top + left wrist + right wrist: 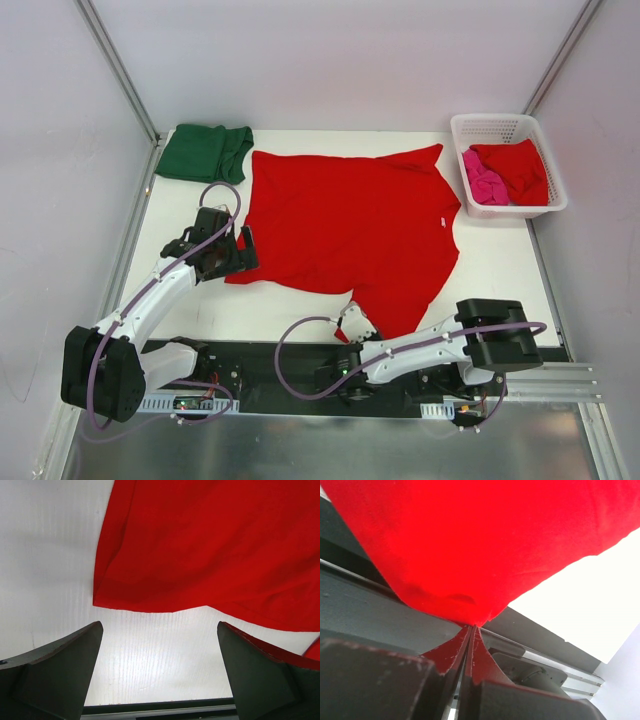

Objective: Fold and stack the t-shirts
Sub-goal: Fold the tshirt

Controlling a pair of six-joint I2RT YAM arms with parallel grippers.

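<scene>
Left arm (150, 300) comes up off its base in the near-left corner and leans in toward the middle, with the left claw (246, 250) facing right. Its wrist cam shows both fingers (65, 670) spread really wide, with just bare tabletop (150, 655) between them, so it's gripping nothing. Right arm (420, 350) is laid out low, stretched sideways to the left along the near edge from its base on the right. The right claw (352, 322) sits at the end of that reach. Its fingers (452, 650) are pressed flat together, pinching a bit of the red t-shirt (350, 220) right at the tips.
</scene>
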